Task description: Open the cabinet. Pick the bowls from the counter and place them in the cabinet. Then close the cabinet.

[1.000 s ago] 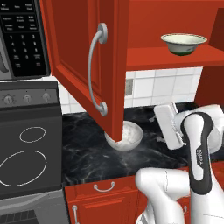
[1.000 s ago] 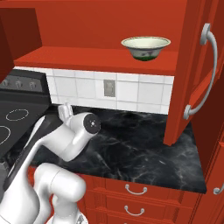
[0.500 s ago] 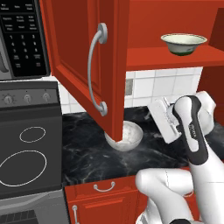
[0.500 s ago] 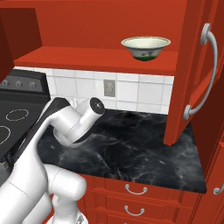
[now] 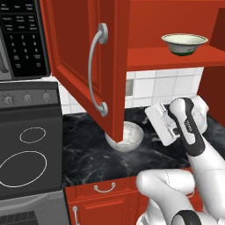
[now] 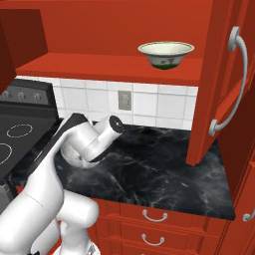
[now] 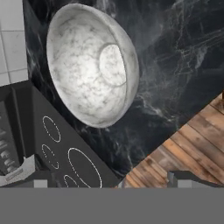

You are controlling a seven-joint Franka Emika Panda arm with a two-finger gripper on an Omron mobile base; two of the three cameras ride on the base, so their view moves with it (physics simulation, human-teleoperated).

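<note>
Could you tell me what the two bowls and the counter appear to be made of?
The bowl on the counter looks like polished stone: grey-white mottling with a soft sheen. The bowl on the cabinet shelf looks like glazed ceramic, smooth cream with a dark green foot. The counter looks like glossy black marble with thin white veins.

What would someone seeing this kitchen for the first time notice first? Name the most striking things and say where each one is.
The red cabinet stands wide open above the counter, and a cream bowl with a green foot sits alone on its shelf. Below, a grey-white stone-look bowl rests on the black marble beside the stovetop. The white arm's tool hangs open just right of that bowl, holding nothing.
</note>
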